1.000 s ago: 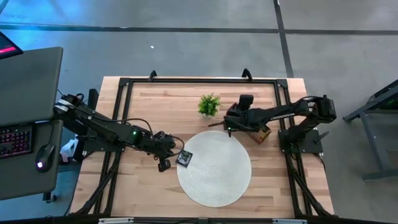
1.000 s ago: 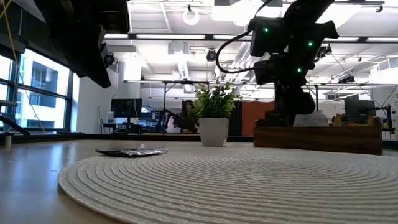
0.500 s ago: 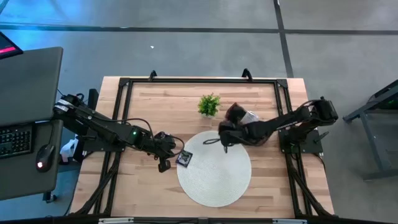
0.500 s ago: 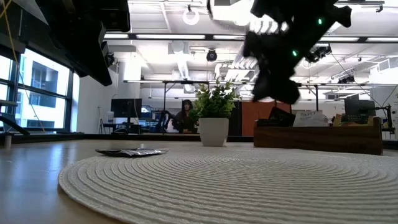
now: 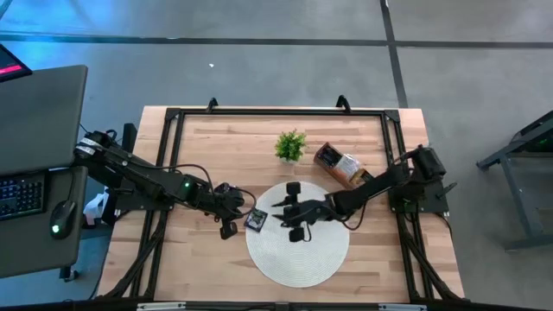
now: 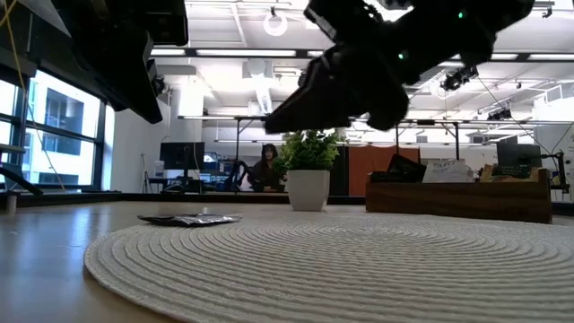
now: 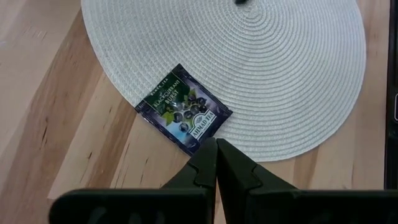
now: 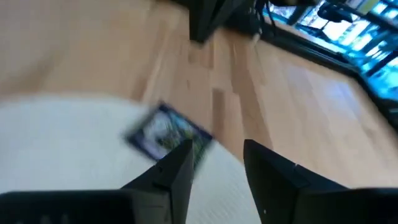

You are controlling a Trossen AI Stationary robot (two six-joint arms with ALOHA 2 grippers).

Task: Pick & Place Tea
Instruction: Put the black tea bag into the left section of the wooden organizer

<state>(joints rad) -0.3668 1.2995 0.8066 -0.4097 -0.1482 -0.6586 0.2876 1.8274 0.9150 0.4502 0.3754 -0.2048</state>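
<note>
Right hand (image 5: 289,212) hovers over the round mat (image 5: 302,259), fingers spread and empty, near 1 tea sachet (image 5: 256,219) lying flat across the mat's edge; left hand (image 5: 232,207), clenched, waits just beside it, so a careless reach risks collision or merely sliding the flat sachet.

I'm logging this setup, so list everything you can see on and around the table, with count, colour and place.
Tea sachet: one, dark blue, on the mat's left edge, partly on the wood.
Placemat: one, white, round, table centre front.
Potted plant: one, green, white pot, behind the mat.
Wooden tray: one, brown, right of the plant.
Table: one, light wood.
Person: one, far in the room.
Left tool: shut, beside the sachet.
Right tool: open, above the mat.
</note>
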